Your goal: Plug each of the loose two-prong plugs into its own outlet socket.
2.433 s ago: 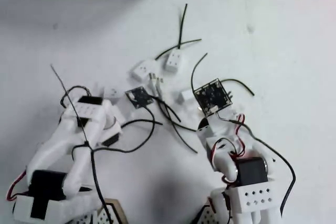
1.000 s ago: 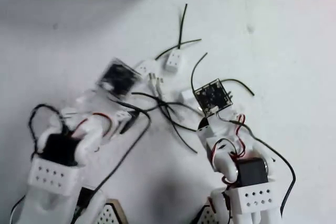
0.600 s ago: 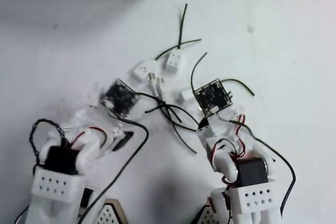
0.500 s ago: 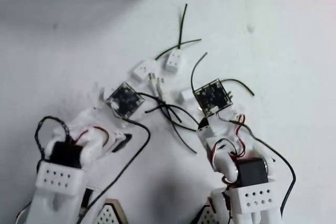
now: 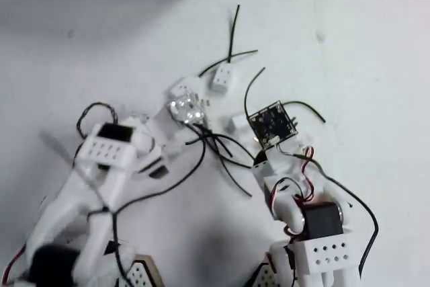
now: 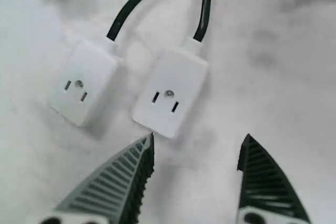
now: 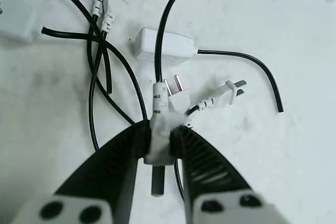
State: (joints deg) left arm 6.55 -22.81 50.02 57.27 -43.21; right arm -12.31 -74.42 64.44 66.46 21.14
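On the white counter (image 5: 363, 45), near its middle, L hand (image 6: 197, 142) hangs open w/ nothing betw. its fingers, just short of two white sockets lying side by side, faces up, black cords attached: the first socket (image 6: 84, 90) and the second socket (image 6: 169, 98), the latter opposite the gap. To the R, nearer the counter's near edge, R hand (image 7: 160, 127) is clamped on a white two-prong plug (image 7: 160, 103), prongs away from a third socket (image 7: 163, 45); a loose plug (image 7: 228, 88) lies just beside.
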